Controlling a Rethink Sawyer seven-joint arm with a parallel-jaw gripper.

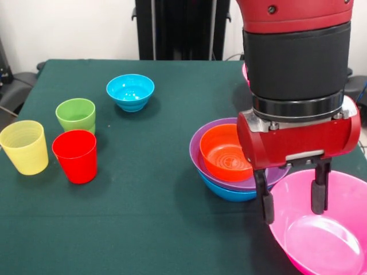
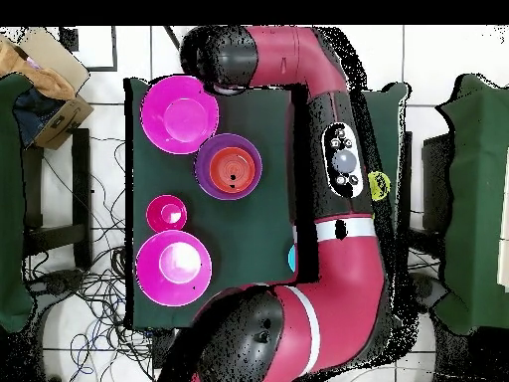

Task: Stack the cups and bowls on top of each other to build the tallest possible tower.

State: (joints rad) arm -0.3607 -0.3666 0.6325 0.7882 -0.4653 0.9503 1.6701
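My gripper (image 1: 292, 197) hangs open over the near rim of a large pink bowl (image 1: 321, 232) (image 2: 179, 114); both fingers are higher than the rim. Just left of it stands the tower: an orange bowl (image 1: 225, 152) (image 2: 231, 167) nested in a purple bowl (image 1: 198, 143) (image 2: 207, 169), which sits in a blue bowl (image 1: 229, 193). The yellow cup (image 1: 24, 147), red cup (image 1: 75, 156) and green cup (image 1: 76, 114) stand upright at the left. A cyan bowl (image 1: 131, 91) sits behind them. In the overhead view the arm hides the gripper and most of the cups.
A small crimson bowl (image 2: 166, 212) and a second large pink bowl (image 2: 173, 262) sit on the green table (image 1: 155, 189) toward the robot's base. A cardboard box (image 2: 45, 85) and cables lie on the floor beside the table.
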